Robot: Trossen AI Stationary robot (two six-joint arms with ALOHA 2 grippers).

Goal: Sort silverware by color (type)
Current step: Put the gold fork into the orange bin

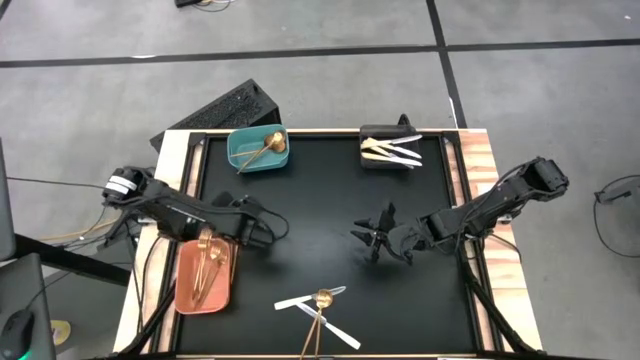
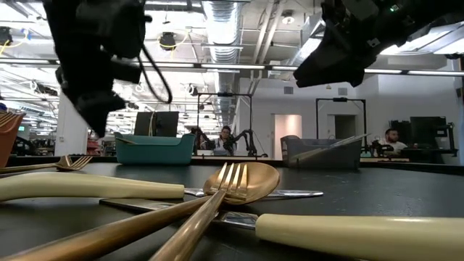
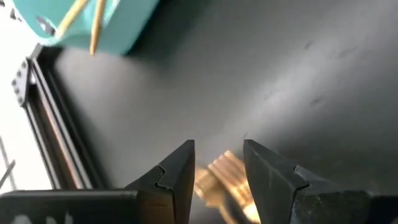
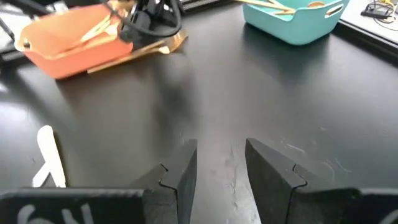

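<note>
Covering the table, a black mat (image 1: 320, 220) held a salmon bin (image 1: 205, 280) of gold forks, where the left gripper (image 3: 219, 180) was open around a gold fork (image 3: 227, 180). Mid-mat, the right gripper (image 4: 221, 177) hung apart, empty. Loose silverware (image 1: 318, 305) lay near the front edge.

You'll see a matt black table mat (image 1: 330, 210) edged with grained wood (image 1: 477, 170). The forks and spoons (image 2: 232, 185) look like polished gold-toned metal; the knife handles (image 2: 362, 235) read as smooth cream plastic. All 3 bins, teal (image 1: 244, 155), salmon (image 1: 188, 290) and black (image 1: 375, 160), appear smooth plastic.
</note>
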